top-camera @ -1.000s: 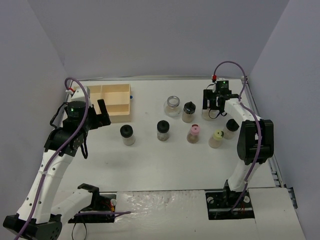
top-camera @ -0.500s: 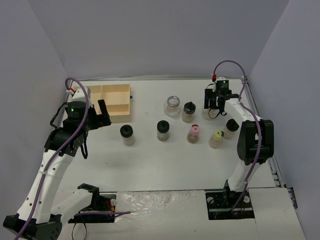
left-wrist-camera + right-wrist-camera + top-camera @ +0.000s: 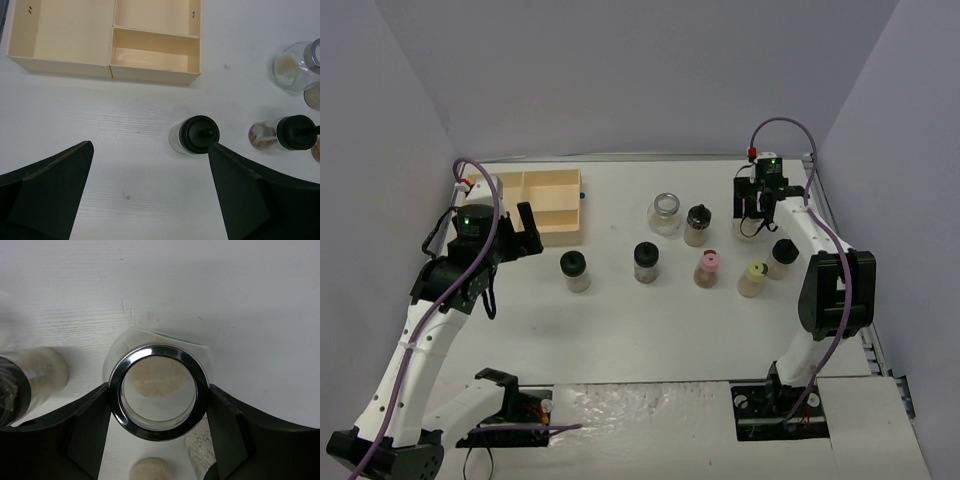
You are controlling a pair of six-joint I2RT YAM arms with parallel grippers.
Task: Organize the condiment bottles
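- The right tool (image 3: 159,403) is clamping the silver-rimmed jar (image 3: 159,386); in the wrist view both fingers are pressing against the metal rim, one on each side.
- Over the last second this tool has been closing in on that rim and drifting slightly toward the far right corner of the bench (image 3: 640,325), with its elbow shifting too.
- I am reading this as the grip just being made, so the jar looks ready to be carried, though I cannot tell whether it is off the surface yet.
- The left tool (image 3: 150,147) is hanging with its fingers spread wide and holding nothing, unmoved, high above the table to the left of a black-capped jar (image 3: 199,134).
- The wooden tray (image 3: 155,75) is sitting at the far left with all its compartments bare.
- The other condiment bottles are standing loosely across the middle: a clear jar (image 3: 665,212), a pink-capped jar (image 3: 707,266) and a yellow-green-capped jar (image 3: 753,276), with black-capped ones among them.
- None is in the tray, so the sorting is only beginning.
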